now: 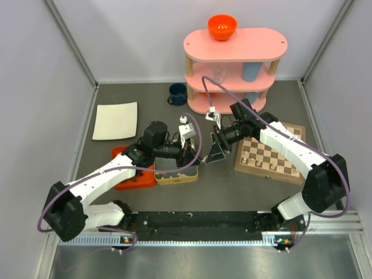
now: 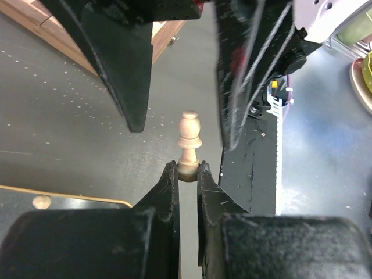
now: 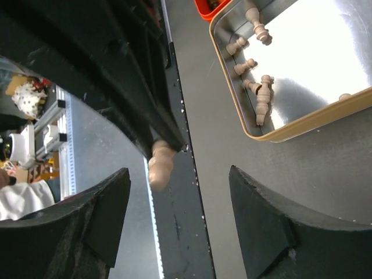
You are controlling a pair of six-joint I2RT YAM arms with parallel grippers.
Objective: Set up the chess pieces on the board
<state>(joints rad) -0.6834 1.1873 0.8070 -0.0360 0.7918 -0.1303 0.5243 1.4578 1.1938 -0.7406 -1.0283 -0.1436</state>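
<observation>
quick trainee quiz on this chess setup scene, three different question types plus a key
1. True or false: the left gripper is shut on the base of a pale bishop.
2. The loose pale pieces lie in: A the metal tin; B the orange bowl; C the blue mug.
3. Fill in: the right gripper has its jaws ___ on either side of the bishop, not touching it.
Key: 1 true; 2 A; 3 open.
</observation>
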